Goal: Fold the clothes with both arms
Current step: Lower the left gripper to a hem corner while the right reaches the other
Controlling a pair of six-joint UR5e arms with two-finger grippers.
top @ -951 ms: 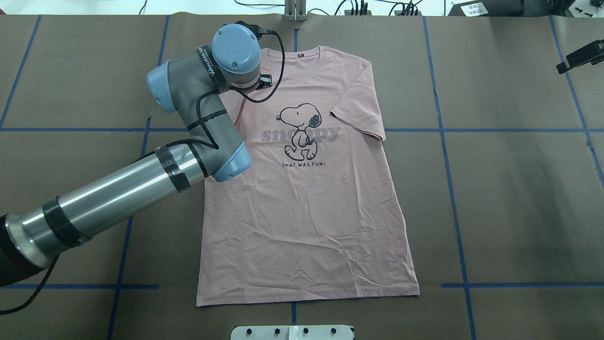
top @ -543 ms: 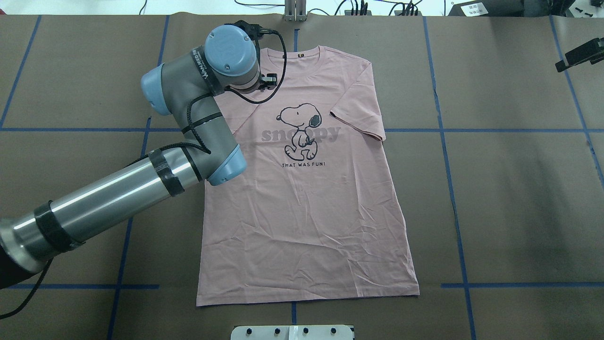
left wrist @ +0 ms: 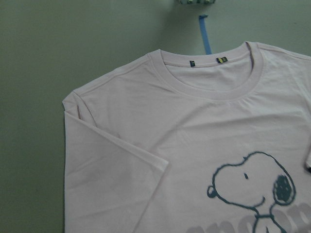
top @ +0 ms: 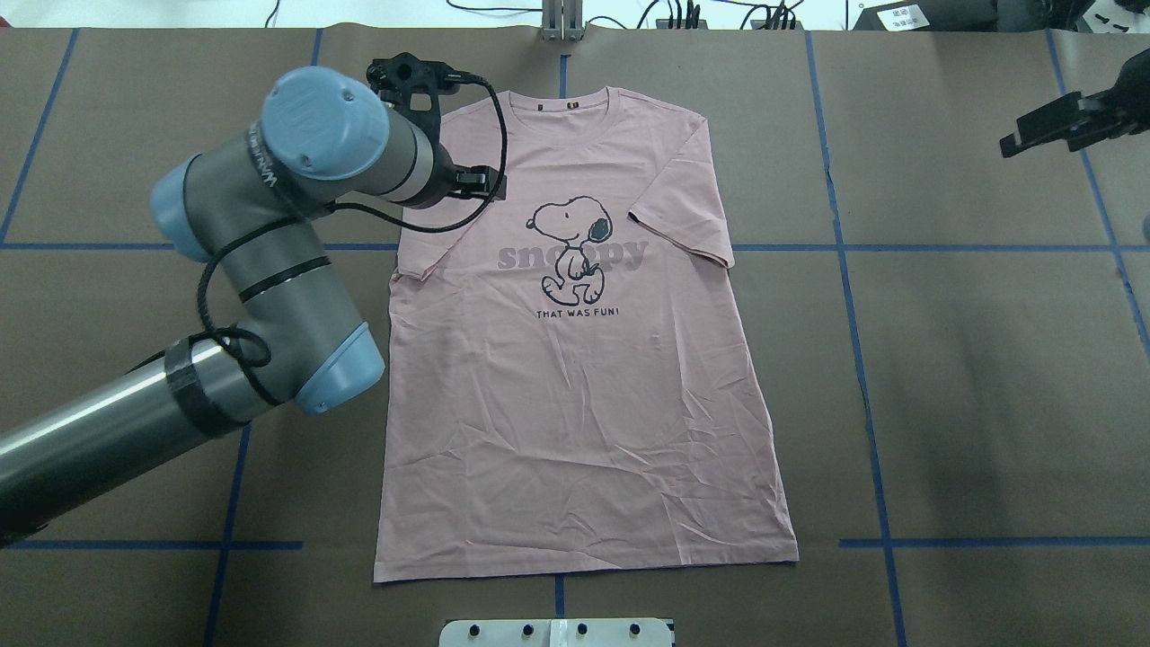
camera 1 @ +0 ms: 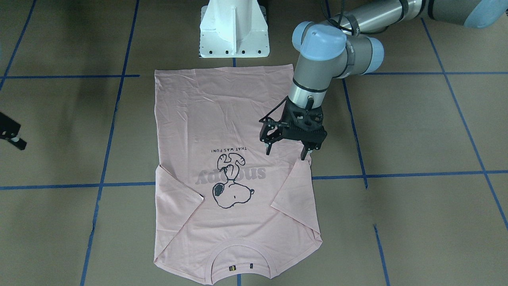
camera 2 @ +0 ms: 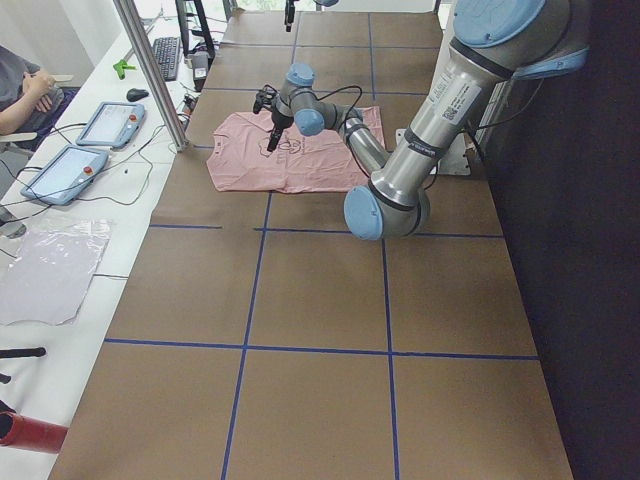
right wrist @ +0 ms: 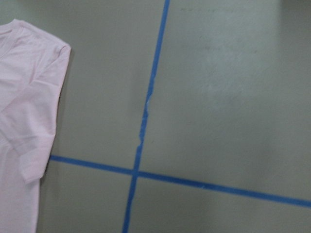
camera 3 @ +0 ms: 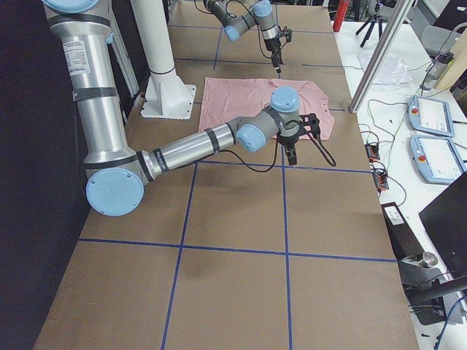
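One pale pink T-shirt [top: 584,404] lies flat and print-up on the brown table [top: 970,359], its hem toward the white pedestal [camera 1: 234,29] and its ribbed collar [top: 566,103] at the far side. The cartoon dog print [top: 570,247] sits mid-chest. Both short sleeves are folded inward onto the body: the right sleeve [top: 683,211] and the left sleeve [camera 1: 295,194].

Above the edge of that left sleeve hangs the left gripper [camera 1: 286,153], fingers [camera 1: 269,149] spread apart and holding nothing. Its arm [top: 296,261] reaches in across the shirt's left side.

The right gripper [top: 1065,126] is well apart from the shirt, over bare table near the far right edge; its fingers are spread apart.

Blue tape lines [top: 844,247] grid the table.
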